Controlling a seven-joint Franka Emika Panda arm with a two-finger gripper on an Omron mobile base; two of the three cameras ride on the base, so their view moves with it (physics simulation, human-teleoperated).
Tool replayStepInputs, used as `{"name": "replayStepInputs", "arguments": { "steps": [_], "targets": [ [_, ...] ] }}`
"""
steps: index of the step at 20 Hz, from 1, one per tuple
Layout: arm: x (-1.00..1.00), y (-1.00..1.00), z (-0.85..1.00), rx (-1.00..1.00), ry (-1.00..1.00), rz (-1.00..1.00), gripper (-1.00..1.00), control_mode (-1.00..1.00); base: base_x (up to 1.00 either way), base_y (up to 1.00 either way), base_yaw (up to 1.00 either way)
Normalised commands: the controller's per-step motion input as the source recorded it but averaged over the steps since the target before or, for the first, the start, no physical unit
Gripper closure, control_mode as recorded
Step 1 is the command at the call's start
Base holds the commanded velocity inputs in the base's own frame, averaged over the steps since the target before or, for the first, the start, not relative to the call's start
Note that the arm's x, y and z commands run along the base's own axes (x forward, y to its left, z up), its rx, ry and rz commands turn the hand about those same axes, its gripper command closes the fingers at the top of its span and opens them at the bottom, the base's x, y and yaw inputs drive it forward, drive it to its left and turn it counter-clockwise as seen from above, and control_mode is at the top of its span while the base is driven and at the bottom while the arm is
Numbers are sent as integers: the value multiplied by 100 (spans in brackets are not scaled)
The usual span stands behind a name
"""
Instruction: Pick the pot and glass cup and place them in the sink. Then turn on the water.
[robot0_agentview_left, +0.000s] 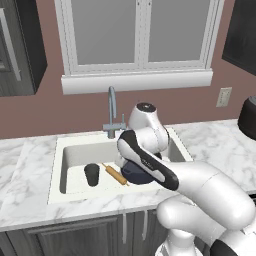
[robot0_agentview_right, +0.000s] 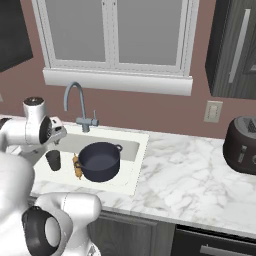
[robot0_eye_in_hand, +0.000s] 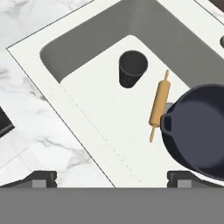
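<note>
The pot (robot0_agentview_right: 100, 161) stands upright on the floor of the sink (robot0_agentview_right: 134, 165), toward the sink's right end as the right base view shows it, with one loop handle pointing to the back wall. In the hand view the pot (robot0_eye_in_hand: 197, 129) fills the lower right, its near handle just beside a wooden rolling pin (robot0_eye_in_hand: 159, 105).

The cup (robot0_agentview_right: 53, 160) also stands upright in the sink, at the left end, apart from the pot. The rolling pin (robot0_agentview_right: 77, 167) lies flat on the sink floor between cup and pot; the hand view shows it close to the pot and clear of the cup (robot0_eye_in_hand: 131, 68). In the left base view the cup (robot0_agentview_left: 91, 174) and the pin (robot0_agentview_left: 115, 174) show left of the arm, while the pot (robot0_agentview_left: 133, 174) is mostly hidden behind it.

The faucet (robot0_agentview_right: 76, 101) rises from the worktop (robot0_agentview_right: 190, 185) behind the sink, its spout arching over the left half of the basin. No water shows.

The fingers (robot0_eye_in_hand: 112, 179) hang above the sink's front edge, spread wide, one tip (robot0_eye_in_hand: 43, 177) over the worktop and the other beside the pot, with nothing between them.

A dark toaster (robot0_agentview_right: 242, 145) sits on the worktop well to the right of the sink.
</note>
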Motion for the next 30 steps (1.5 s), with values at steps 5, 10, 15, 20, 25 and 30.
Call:
{"name": "replayStepInputs", "arguments": {
  "steps": [5, 10, 15, 20, 25, 30],
  "targets": [
    [-37, -27, 12, 2, -2, -3, -100, -100, 0, 0, 0],
    [-24, -14, 12, 0, 0, -3, -100, -100, 0, 0, 0],
    [-13, -16, 13, 1, 0, -5, -100, -100, 0, 0, 0],
    [0, -17, 11, 1, -4, -6, -100, -100, 0, 0, 0],
    [0, -18, 5, 1, -8, -7, -100, -100, 0, 0, 0],
    [0, -17, 8, 1, -8, -8, -100, -100, 0, 0, 0]
  ]
}}
